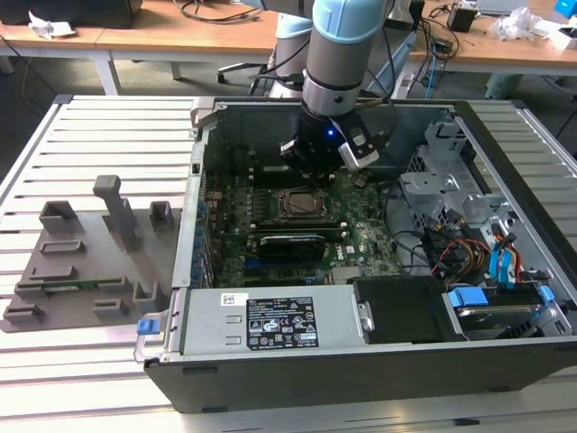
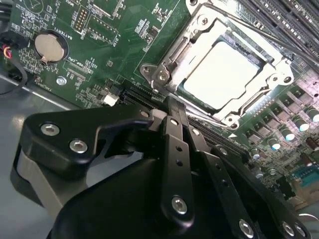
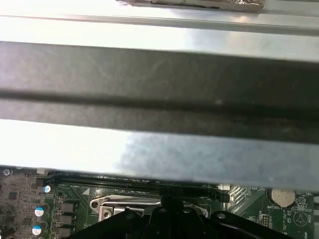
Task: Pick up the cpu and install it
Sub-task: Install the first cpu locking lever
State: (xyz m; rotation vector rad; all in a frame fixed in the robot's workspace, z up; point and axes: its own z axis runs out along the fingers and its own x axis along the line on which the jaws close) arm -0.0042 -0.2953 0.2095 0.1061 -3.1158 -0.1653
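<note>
**CPU seated in the socket, arm poised above the open case**

The computer case [image 1: 505, 298] lies open on its side on a slatted metal table [image 1: 99, 135]. Inside it sits the green motherboard [image 1: 361, 239], with a long black expansion card [image 1: 290, 244] lying across its lower part and a power supply [image 1: 270, 323] along the near wall. Drive bays and a bundle of coloured cables [image 1: 469, 253] fill the exterior view's right end of the case.

The cpu [image 2: 224, 74] rests inside the socket frame [image 2: 172, 62] on the motherboard — its bright silvery top shows through the frame's opening in the second wrist view. In the exterior view it appears as a dark square, the cpu [image 1: 296, 204], near the board's middle. A round coin battery [image 2: 50, 47] sits on the board, well apart from the socket.

To the exterior view's left of the case, a grey fixture tray [image 1: 81, 271] with upright holders lies on the table.

The arm comes down from above into the case, its wrist roughly vertical. The gripper [image 1: 315, 155] hangs just above the board, close beside the socket. In the second wrist view the gripper [image 2: 172, 107] shows black linkages meeting at a narrow tip — its fingers appear pressed together, holding nothing.
</note>
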